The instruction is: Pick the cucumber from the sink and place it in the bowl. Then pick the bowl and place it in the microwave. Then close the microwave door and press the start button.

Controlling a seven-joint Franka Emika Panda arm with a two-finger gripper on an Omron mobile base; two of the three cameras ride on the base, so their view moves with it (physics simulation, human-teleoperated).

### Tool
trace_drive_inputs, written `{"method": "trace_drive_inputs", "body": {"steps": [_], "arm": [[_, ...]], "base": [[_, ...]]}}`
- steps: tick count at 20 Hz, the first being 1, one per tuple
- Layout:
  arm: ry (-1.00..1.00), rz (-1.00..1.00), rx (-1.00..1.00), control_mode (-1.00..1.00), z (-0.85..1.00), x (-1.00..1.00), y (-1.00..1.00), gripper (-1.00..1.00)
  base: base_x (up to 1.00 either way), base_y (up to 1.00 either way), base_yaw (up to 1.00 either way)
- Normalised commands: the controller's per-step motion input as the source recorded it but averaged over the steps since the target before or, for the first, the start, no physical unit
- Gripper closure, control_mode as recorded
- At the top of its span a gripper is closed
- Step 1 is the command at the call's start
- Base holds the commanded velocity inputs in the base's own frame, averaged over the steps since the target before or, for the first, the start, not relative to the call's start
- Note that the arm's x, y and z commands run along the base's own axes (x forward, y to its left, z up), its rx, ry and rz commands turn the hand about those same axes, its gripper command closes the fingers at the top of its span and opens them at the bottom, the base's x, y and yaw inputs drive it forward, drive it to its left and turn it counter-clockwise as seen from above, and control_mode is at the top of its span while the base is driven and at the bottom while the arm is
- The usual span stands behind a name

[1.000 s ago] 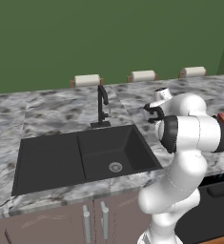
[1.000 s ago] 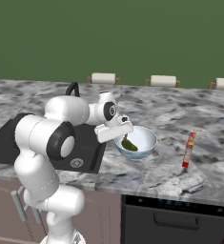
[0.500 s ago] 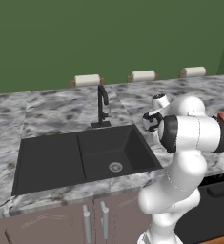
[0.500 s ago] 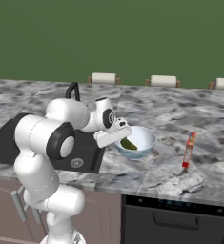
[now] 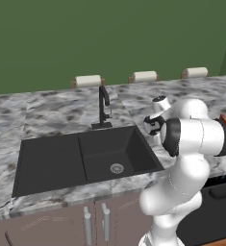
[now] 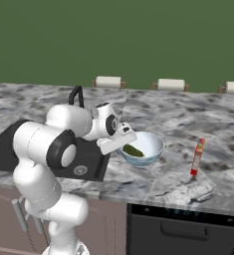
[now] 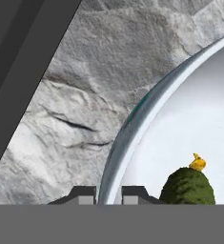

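Our end effector [image 7: 108, 194] has just pinched the bowl [image 6: 149, 142] rim; the cucumber [image 6: 133, 150] lies inside, so lifting comes next.

Cucumber [image 6: 133, 150] inside bowl [image 6: 153, 144]

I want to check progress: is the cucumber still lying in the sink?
No, the cucumber lies inside the bowl on the counter.

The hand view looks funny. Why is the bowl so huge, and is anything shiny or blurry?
In the hand view the camera sits right at the bowl's rim, so it looms huge and soft-edged, with the cucumber cut off at the bottom; the rim shows a pale sheen. In the right base view the bowl looks small and crisp, with even light and a faint shadow beneath it.
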Motion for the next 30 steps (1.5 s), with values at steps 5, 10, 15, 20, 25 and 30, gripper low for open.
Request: {"method": "trace_drive_inputs", "body": {"steps": [5,10,15,20,25,30], "arm": [[-0.02,0.06,0.00,-1.00,0.90,-0.51,-0.09,1.00],[0.00,0.14,0.00,-1.00,1.00,-0.70,-0.01,1.00],[0.00,0.23,0.00,-1.00,1.00,-0.62,0.00,1.00],[0.06,0.35,0.00,-1.00,1.00,-0.58,0.14,1.00],[-0.01,0.43,-0.06,-1.00,1.00,-0.50,0.38,1.00],[-0.04,0.19,-0.02,-1.00,1.00,-0.47,0.28,1.00]], "base": [[0.00,0.00,0.00],[0.00,0.00,0.00],[0.00,0.00,0.00],[0.00,0.00,0.00],[0.00,0.00,0.00],[0.00,0.00,0.00]]}}
